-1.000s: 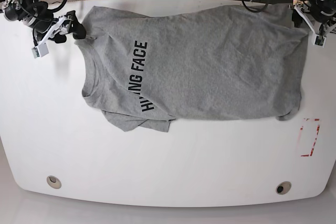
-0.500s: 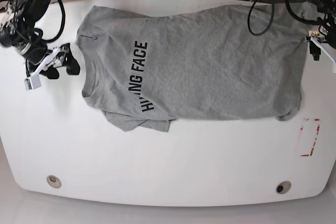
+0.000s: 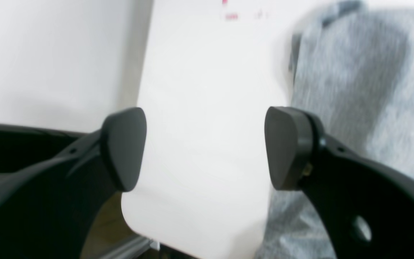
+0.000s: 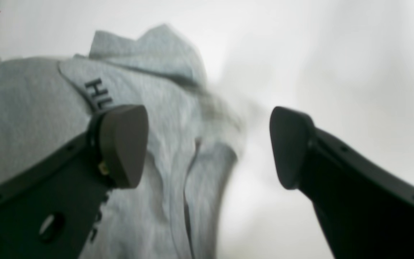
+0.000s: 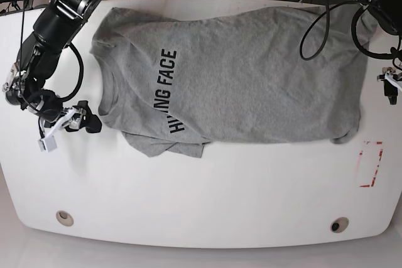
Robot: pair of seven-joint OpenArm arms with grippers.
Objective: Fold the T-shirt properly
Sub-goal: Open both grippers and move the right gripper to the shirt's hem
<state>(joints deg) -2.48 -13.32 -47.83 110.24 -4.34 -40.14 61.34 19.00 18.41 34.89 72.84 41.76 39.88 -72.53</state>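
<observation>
A: Where was the T-shirt (image 5: pixel 239 73)?

B: Flat on the white counter (image 5: pixel 207 199), spread across the far half, neck to the left, hem to the right. Lettering ran near-to-far across the chest; a fold hid part of it, "FACE" read clean. The near-left sleeve (image 5: pixel 164 145) was bunched and tucked under the body.

A: Right gripper (image 5: pixel 68 122)?

B: Over bare counter just left of the shirt's near-left shoulder, not touching the cloth as far as the base view showed. Jaws released, wide gap, nothing between them. Its wrist camera looked through that gap onto the collar and a crumpled sleeve of the T-shirt (image 4: pixel 149 118), with the start of the lettering showing. Picture was blurred.

A: Left gripper (image 5: pixel 391 85)?

B: At the right edge of the base view, only a sliver visible there, beside the shirt's hem side. Wrist camera showed the left gripper (image 3: pixel 205 147) with jaws released, empty, bare counter between the pads, grey cloth behind the right-hand pad. Blurred too.

A: Anything else on the counter?

B: Red dashed rectangle mark (image 5: pixel 370 164) near the right edge, just past the hem's near corner. Two round ports (image 5: pixel 64 217) along the near edge, one at each end.
</observation>
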